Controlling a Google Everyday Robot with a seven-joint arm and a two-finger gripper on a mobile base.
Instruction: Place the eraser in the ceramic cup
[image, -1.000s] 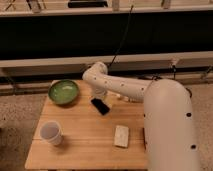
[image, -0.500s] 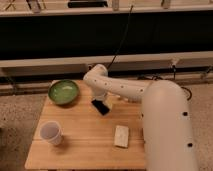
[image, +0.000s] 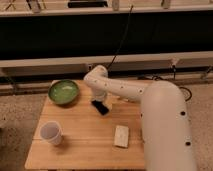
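Observation:
The eraser (image: 100, 107) is a small flat black slab lying on the wooden table (image: 85, 145), just right of the table's middle toward the back. My gripper (image: 98, 98) hangs from the white arm directly over the eraser's far end, close to it or touching it. The ceramic cup (image: 51, 133) is a small white handleless cup standing upright near the table's front left, well apart from the eraser and the gripper.
A green bowl (image: 63, 91) sits at the table's back left, next to the arm's wrist. A pale cream block (image: 121, 136) lies at the front right. My white arm (image: 160, 120) covers the table's right side. Speckled floor surrounds the table.
The arm's wrist has dropped slightly toward the eraser. The eraser, cup, bowl and block have not moved.

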